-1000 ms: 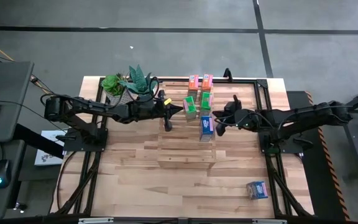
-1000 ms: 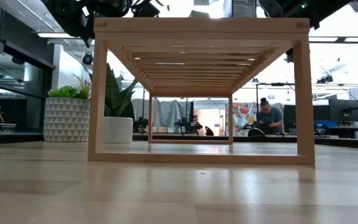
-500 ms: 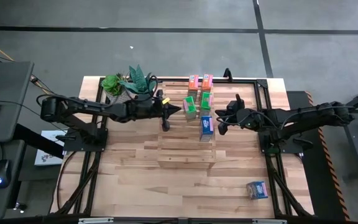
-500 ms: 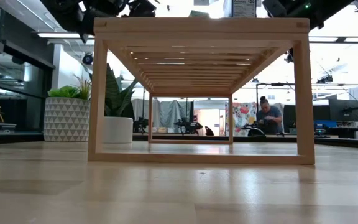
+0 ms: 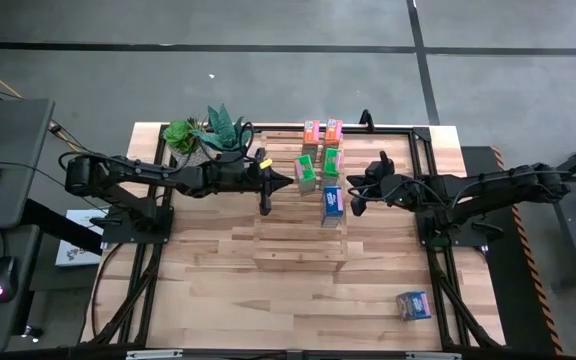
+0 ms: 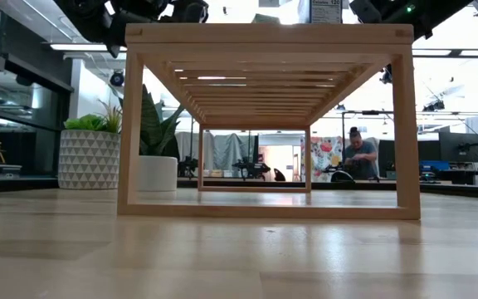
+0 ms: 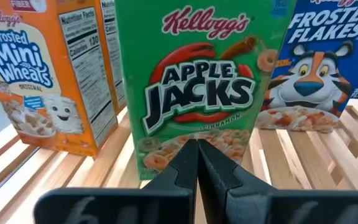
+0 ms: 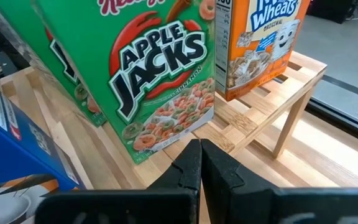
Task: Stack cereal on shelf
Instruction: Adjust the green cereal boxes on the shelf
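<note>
The pale slatted shelf (image 5: 288, 250) stands mid-table on its legs (image 6: 268, 35). On its far part stand two orange cereal boxes (image 5: 322, 131), two green ones (image 5: 306, 172) and a blue one (image 5: 332, 200), all upright. One more blue box (image 5: 413, 305) lies on the tabletop near the right front. My left gripper (image 5: 288, 182) is shut, level, with its tips just in front of a green box (image 7: 197, 93). My right gripper (image 5: 355, 203) is shut beside the blue box, over the shelf's right edge, facing the other green box (image 8: 154, 81). My left gripper (image 7: 197, 148) points level from the table's left at the lower front face (image 7: 194, 134) of the upright green box, which stands on the slats. I cannot tell whether the shut tips touch it.
Two potted plants (image 5: 203, 135) stand at the far left of the table, beside the left arm (image 6: 90, 154). Black frame rails (image 5: 423, 150) run around the shelf. A person sits in the room beyond the table (image 6: 357, 154). The near half of the tabletop (image 5: 268, 310) is open wood.
The left arm has barely moved; its gripper stays shut in front of the green box. The boxes have kept their places.
</note>
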Motion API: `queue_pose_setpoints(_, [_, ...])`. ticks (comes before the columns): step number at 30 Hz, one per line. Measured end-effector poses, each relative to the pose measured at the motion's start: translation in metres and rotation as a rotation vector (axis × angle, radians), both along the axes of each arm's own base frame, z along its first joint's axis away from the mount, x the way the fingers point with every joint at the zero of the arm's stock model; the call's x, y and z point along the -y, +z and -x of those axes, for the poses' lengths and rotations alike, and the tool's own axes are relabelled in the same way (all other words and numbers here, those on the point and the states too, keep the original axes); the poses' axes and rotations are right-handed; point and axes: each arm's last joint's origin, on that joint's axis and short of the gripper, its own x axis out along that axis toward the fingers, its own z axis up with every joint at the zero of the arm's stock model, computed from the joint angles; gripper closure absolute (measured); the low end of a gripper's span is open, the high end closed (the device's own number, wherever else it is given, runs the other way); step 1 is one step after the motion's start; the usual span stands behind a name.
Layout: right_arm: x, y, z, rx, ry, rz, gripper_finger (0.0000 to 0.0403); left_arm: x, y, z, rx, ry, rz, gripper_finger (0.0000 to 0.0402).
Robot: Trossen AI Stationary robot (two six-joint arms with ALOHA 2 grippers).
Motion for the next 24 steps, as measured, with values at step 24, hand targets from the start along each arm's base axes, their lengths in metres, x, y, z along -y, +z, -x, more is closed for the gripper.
queue_pose_setpoints(24, [0.000, 0.001, 0.000, 0.009, -0.002, -0.002, 0.0403, -0.005, 0.001, -0.017, 0.004, 0.061, -0.032, 0.0401])
